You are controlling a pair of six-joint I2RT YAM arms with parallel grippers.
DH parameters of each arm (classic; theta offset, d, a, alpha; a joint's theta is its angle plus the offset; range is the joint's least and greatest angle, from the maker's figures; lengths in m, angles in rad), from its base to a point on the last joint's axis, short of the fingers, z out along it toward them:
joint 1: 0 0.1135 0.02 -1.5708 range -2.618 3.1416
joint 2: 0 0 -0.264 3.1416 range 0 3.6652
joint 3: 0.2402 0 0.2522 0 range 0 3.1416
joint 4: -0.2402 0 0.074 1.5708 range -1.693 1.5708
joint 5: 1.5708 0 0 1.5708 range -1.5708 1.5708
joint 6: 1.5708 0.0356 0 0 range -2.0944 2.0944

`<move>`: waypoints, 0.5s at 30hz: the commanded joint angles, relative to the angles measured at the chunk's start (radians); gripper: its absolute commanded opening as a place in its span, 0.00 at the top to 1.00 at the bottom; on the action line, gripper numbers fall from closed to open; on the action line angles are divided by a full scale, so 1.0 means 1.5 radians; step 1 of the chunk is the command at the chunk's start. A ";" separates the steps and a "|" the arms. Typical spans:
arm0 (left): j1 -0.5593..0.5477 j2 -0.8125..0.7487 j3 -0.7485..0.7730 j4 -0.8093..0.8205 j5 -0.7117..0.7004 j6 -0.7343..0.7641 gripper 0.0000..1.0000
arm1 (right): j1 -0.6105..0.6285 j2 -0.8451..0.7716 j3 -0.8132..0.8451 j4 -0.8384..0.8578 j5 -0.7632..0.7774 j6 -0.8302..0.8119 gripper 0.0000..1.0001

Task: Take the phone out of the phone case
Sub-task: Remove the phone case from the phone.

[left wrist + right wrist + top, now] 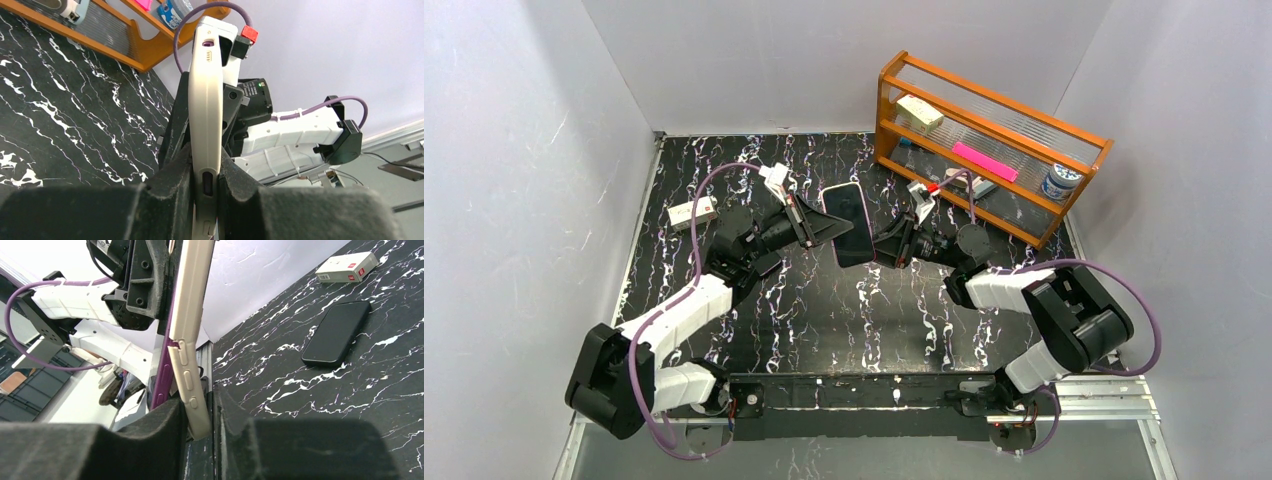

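Note:
The phone point(849, 222) is held roughly flat above the middle of the table, screen dark, still in its cream phone case point(205, 100). My left gripper point(205, 185) is shut on one edge of the case, a pad on each face. My right gripper point(200, 425) comes from the opposite side, its jaws closing round the case's point(192, 315) lower corner. In the right wrist view the purple phone point(162, 375) edge stands out from the case, with a gap along that side. From above, the left gripper point(822, 228) and right gripper point(879, 245) face each other across the phone.
A wooden rack point(984, 130) with small items stands at the back right. A white box point(692, 212) lies at the left. A second black phone point(335, 332) lies flat on the marbled table point(844, 320). Grey walls enclose three sides.

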State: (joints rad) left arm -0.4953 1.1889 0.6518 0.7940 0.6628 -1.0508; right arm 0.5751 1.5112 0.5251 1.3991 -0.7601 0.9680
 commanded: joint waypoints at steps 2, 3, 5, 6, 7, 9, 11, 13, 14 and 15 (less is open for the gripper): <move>-0.040 0.018 -0.007 -0.039 0.013 0.009 0.87 | 0.007 0.000 0.023 0.189 0.090 0.025 0.78; -0.039 0.021 0.002 -0.064 0.002 0.026 0.81 | 0.007 -0.003 0.018 0.185 0.095 0.024 0.84; -0.039 0.025 0.026 -0.141 -0.031 0.077 0.69 | 0.007 -0.013 0.007 0.158 0.106 0.019 0.95; -0.039 0.025 0.042 -0.193 -0.052 0.109 0.61 | 0.007 -0.020 0.003 0.133 0.111 0.014 0.99; -0.039 0.024 0.060 -0.242 -0.076 0.140 0.54 | 0.007 -0.028 0.001 0.106 0.115 0.007 0.99; -0.039 0.021 0.098 -0.331 -0.120 0.199 0.41 | 0.007 -0.045 -0.007 0.062 0.123 -0.004 0.99; -0.039 0.016 0.134 -0.408 -0.158 0.251 0.31 | 0.007 -0.059 -0.019 0.034 0.143 -0.005 0.99; -0.039 0.007 0.165 -0.475 -0.197 0.299 0.23 | 0.007 -0.072 -0.030 0.001 0.164 -0.004 0.99; -0.039 0.002 0.178 -0.504 -0.222 0.322 0.16 | 0.007 -0.077 -0.032 -0.023 0.173 -0.002 0.99; -0.039 -0.003 0.189 -0.532 -0.242 0.344 0.09 | 0.007 -0.084 -0.033 -0.049 0.183 0.000 0.99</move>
State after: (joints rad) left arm -0.5545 1.2251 0.8471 0.2661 0.4614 -0.7403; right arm 0.5831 1.4559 0.4759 1.3357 -0.5827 0.9806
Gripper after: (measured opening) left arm 0.808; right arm 0.186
